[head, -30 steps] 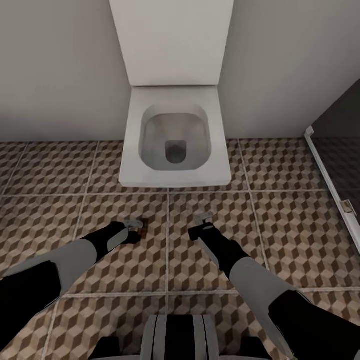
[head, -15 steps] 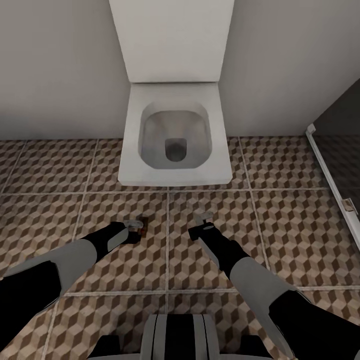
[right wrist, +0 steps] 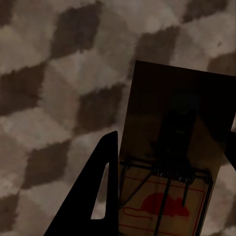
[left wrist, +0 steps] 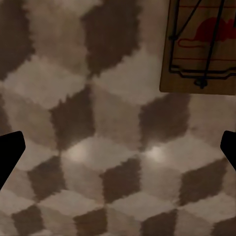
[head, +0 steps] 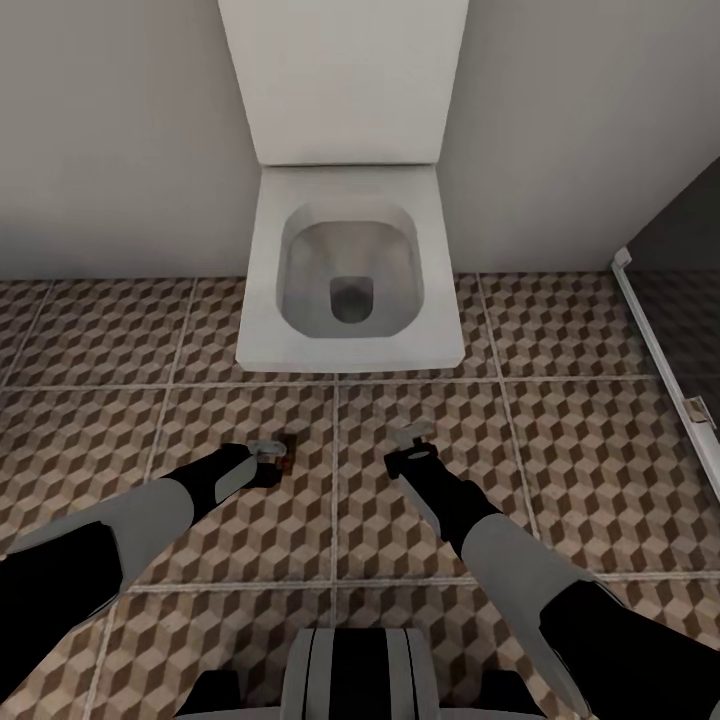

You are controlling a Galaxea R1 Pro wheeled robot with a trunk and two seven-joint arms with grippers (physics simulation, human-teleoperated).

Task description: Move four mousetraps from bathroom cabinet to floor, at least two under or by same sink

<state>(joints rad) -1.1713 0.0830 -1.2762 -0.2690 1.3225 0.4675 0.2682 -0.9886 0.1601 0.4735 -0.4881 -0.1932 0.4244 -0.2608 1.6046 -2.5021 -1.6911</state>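
One mousetrap point(head: 288, 453) lies flat on the cube-patterned bathroom floor point(head: 570, 470), in front of the toilet and just beyond my left gripper point(head: 270, 449). In the left wrist view that mousetrap point(left wrist: 199, 46) rests on the tiles ahead, off to one side. The left gripper point(left wrist: 118, 147) is open, its dark fingertips point(left wrist: 10, 152) far apart over bare tile. My right gripper point(head: 409, 441) hovers low over the floor. In the right wrist view it point(right wrist: 172, 142) is shut on a second mousetrap point(right wrist: 167, 201) with a red mouse print. The cabinet and the sink are out of view.
A white square toilet point(head: 270, 300) with its lid raised stands against the grey wall straight ahead. At the right, a white-framed dark glass panel point(head: 655, 345) runs along the floor. Open tiles stretch to the left and between the toilet and that panel.
The right gripper has edged slightly to the right with its mousetrap. The left arm and the trap on the floor stay put. The view tilted a touch.
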